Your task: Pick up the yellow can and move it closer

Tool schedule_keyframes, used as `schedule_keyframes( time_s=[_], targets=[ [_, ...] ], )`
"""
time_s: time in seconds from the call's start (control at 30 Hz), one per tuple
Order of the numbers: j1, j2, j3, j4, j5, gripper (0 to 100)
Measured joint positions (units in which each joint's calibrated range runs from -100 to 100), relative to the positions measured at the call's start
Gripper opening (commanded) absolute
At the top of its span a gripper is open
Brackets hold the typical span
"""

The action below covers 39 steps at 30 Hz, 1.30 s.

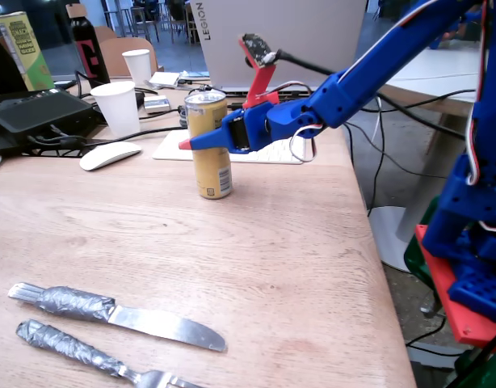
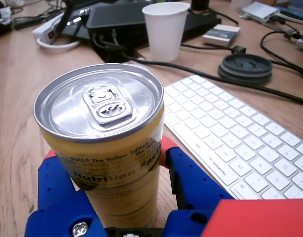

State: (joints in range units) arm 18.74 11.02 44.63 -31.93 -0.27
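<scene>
Gripper (image 2: 123, 197): straddles yellow can (image 2: 112, 163) mid-body, fingers at 3 and 9 o'clock; clamping cannot be told.
Handling: rigid, smooth, slip-prone, likely top-heavy.

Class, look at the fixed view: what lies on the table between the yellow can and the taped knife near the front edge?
Nothing: in the fixed view only bare wooden table separates the yellow can from the taped knife.
</scene>
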Motion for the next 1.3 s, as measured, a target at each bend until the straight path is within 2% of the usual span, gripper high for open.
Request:
schedule_keyframes(
  time_s=[0.13, 0.43, 0.7, 0.97, 1.03, 1.17, 1.3],
  targets=[
    [0.0, 0.0, 0.0, 0.0, 0.0, 19],
    [-2.7, -0.4, 0.0, 0.0, 0.1, 20],
    [-14.1, -13.5, 0.5, 0.7, 0.1, 20],
    [-22.1, -31.9, 15.3, 1.2, 0.1, 20],
    [-22.8, -36.6, 16.2, 4.6, 0.1, 20],
    [-22.9, -44.2, 16.3, 19.8, 0.1, 20],
    [-22.9, -52.2, 16.3, 28.3, 0.1, 20]
  ],
)
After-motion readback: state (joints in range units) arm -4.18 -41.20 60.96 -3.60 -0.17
